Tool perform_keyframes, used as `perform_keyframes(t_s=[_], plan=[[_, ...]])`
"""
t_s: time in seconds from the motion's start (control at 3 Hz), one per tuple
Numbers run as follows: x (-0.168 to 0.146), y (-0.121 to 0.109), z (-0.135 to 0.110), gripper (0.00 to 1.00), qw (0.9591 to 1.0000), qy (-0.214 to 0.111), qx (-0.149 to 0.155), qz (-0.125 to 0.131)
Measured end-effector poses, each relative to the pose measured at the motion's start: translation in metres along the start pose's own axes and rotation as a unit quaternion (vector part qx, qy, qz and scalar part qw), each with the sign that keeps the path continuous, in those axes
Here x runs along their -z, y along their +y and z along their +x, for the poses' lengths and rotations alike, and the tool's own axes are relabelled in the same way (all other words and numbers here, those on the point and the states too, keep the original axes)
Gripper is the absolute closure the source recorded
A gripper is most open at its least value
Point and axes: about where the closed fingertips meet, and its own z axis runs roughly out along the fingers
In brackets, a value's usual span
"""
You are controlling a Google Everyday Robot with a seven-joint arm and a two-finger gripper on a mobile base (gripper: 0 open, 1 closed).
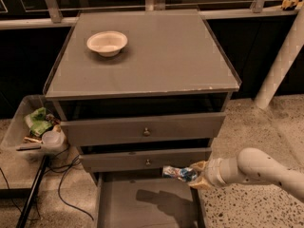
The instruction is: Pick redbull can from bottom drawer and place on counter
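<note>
done: redbull can (179,173) held clear above bottom drawer (142,208) | fingers (198,166) clamped on can, over drawer's right side | left: raise to worktop (156,61) above drawer, release
</note>
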Motion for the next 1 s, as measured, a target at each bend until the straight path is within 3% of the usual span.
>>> perform_keyframes(t_s=[0.33, 0.67, 1.0], plan=[[0.057, 0.006, -0.030, 1.00, 0.9988, 0.010, 0.028, 0.039], [0.119, 0.016, -0.063, 1.00, 0.9943, 0.021, 0.061, 0.085], [0.163, 0.016, -0.089, 1.00, 0.9900, 0.024, 0.081, 0.113]])
